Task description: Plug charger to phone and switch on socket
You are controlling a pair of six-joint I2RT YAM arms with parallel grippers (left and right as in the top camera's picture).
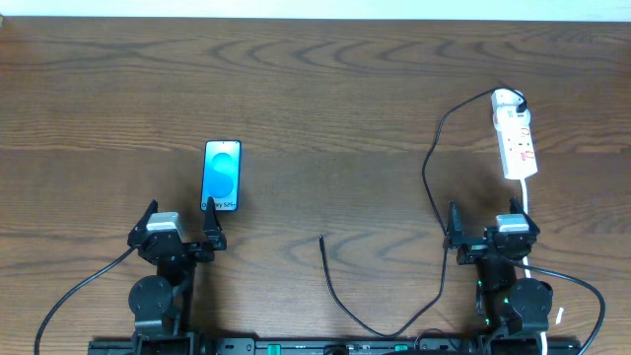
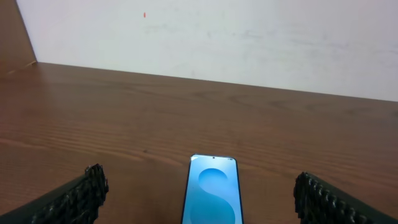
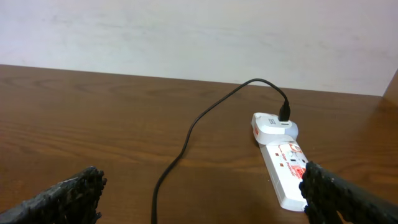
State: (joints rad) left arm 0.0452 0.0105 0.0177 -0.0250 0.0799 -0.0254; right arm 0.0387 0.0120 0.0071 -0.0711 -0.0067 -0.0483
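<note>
Overhead: slim, blue-screened phone (image 1: 222, 176)

Nothing I can read w/ certainty. Dark txt at the btm of the phone (image 1: 222, 176) screen is too small (maybe ends "S25+"). Red markings on the socket (image 1: 516, 133) are illegible too.

Phone (image 2: 212, 190) flat on brown wood table (image 2: 186, 112), screen up, blue with a darker curved shape, near end cut off by the frame. Left gripper (image 2: 200, 182) jaws spread wide, black ribbed fingers (image 2: 81, 196) low at both sides, phone between them, untouched. White wall (image 2: 217, 37) along the table's far edge
</note>
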